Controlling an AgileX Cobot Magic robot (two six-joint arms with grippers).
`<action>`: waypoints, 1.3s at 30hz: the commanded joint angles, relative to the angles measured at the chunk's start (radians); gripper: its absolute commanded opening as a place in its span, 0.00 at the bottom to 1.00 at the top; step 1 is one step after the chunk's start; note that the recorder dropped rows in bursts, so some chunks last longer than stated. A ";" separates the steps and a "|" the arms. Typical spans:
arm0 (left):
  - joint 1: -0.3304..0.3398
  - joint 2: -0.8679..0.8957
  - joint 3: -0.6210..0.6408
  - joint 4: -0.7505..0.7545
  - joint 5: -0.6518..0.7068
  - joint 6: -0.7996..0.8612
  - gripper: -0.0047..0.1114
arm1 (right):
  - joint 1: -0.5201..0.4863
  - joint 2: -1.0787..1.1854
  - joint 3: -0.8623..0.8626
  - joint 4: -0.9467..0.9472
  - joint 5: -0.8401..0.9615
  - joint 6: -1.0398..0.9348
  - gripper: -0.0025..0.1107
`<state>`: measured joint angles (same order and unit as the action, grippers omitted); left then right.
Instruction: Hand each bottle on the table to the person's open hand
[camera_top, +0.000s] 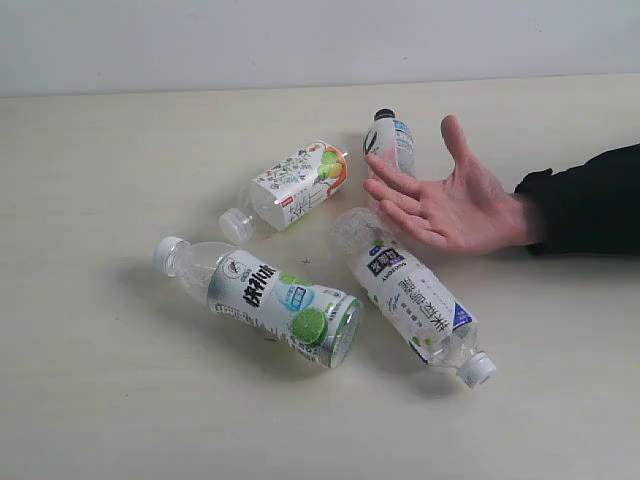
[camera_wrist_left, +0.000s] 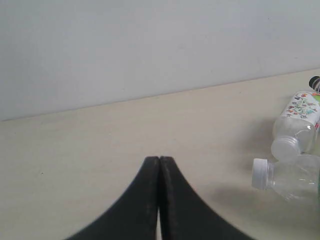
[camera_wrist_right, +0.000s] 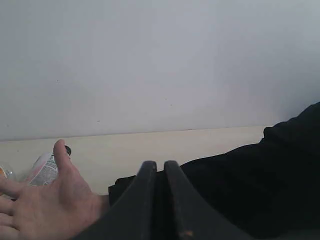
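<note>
Stretching back, the cream table (camera_top: 100, 410) meets a pale wall (camera_top: 300, 40).

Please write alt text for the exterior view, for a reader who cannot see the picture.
A person's open hand, in a black sleeve, extends from the right over a cream table. Four small bottles are near it: the green-lime bottle, white-blue bottle and floral bottle lie on their sides; the black-capped bottle is partly behind the hand.

Left gripper (camera_wrist_left: 159, 161) jaws pressed together, nothing between them, over table (camera_wrist_left: 100, 150). Floral bottle (camera_wrist_left: 299, 120) and clear white-capped bottle (camera_wrist_left: 287, 179) lie at view edge, caps close together, well apart from gripper.
</note>
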<state>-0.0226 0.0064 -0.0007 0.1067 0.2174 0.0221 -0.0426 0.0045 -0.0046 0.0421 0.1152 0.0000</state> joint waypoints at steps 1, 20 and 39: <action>0.002 -0.006 0.001 -0.006 -0.003 0.001 0.05 | -0.004 -0.005 0.005 0.023 -0.040 0.020 0.08; 0.002 -0.006 0.001 -0.006 -0.003 0.001 0.05 | -0.004 0.168 -0.260 0.250 -0.395 0.291 0.05; 0.002 -0.006 0.001 -0.006 -0.003 0.001 0.05 | 0.105 1.137 -1.104 0.390 0.958 -0.371 0.06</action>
<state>-0.0226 0.0064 -0.0007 0.1067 0.2174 0.0221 -0.0069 1.0629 -1.0826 0.4137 0.9687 -0.3199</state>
